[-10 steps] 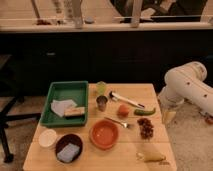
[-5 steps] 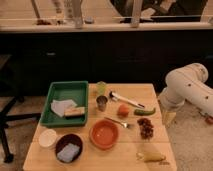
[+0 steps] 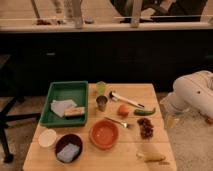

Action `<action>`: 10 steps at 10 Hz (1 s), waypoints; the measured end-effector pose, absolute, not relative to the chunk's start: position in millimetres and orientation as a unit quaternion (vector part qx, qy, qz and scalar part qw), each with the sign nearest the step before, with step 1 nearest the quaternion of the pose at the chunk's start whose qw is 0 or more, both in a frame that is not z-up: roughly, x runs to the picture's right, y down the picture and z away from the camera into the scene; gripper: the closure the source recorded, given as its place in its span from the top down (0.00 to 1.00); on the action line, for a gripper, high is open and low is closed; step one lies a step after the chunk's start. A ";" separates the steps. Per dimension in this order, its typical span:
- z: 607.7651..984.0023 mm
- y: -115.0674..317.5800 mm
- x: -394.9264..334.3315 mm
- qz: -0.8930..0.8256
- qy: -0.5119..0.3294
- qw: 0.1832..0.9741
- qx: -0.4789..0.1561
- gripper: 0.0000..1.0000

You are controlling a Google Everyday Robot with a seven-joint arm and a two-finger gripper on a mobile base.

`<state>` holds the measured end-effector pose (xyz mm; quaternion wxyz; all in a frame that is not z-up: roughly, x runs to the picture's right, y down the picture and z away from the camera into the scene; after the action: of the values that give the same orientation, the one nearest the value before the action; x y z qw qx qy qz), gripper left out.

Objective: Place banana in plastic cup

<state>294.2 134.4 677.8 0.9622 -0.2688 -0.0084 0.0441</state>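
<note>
From where I stand the arm [image 3: 197,92] shifts a little, and the gripper [image 3: 171,119] hangs beside the table's [image 3: 127,152] right edge, as a second ago.

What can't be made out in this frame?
Camera view:
- White robot arm: cut off by the right edge.
- End effector, low beside the wooden table's right edge: pale against the floor, outline unclear.
- Dark clustered item near the small yellow banana: too small to identify.
- Back counter items: cut off by top edge.
</note>
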 end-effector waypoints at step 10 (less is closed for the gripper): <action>673.9 184.2 300.1 0.082 -0.042 0.954 -0.286 0.80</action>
<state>300.1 184.2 673.9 0.9537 -0.2863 -0.0421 0.0825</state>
